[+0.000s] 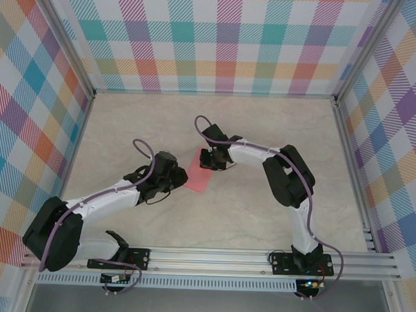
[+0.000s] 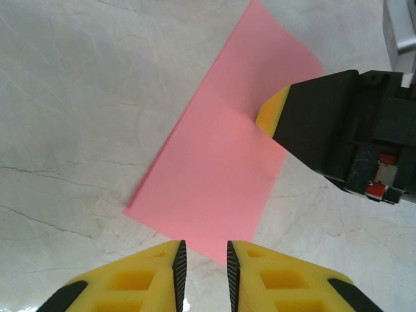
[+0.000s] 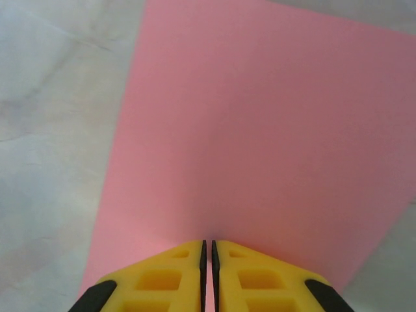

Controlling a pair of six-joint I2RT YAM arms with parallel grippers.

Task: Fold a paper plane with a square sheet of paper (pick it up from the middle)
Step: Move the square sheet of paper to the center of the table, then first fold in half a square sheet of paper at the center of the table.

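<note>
Looking down past the left gripper [image 2: 207, 250], we saw its yellow fingers [image 2: 140, 279] standing a narrow gap apart with nothing clamped between them. The near corner of the sheet of paper [image 2: 221, 169] lay just ahead of that gap, lined up with it. The salmon-pink sheet stretched away from those tips as a flat oblong rather than a square, lying on the pale marbled table [image 2: 78, 97]. Its long edge to the left of the tool showed a thin darker rim. Ahead and to the right of the left gripper, the right gripper [image 3: 207, 250] met the paper's other long edge, one yellow fingertip lying over the pink. From the right wrist we saw its jaws closed to a hairline slit, with the paper spread out directly in front of and beneath them. We could not tell whether they pinched the sheet or merely pressed on it. From above, the paper sat between the two grippers, close against both.
</note>
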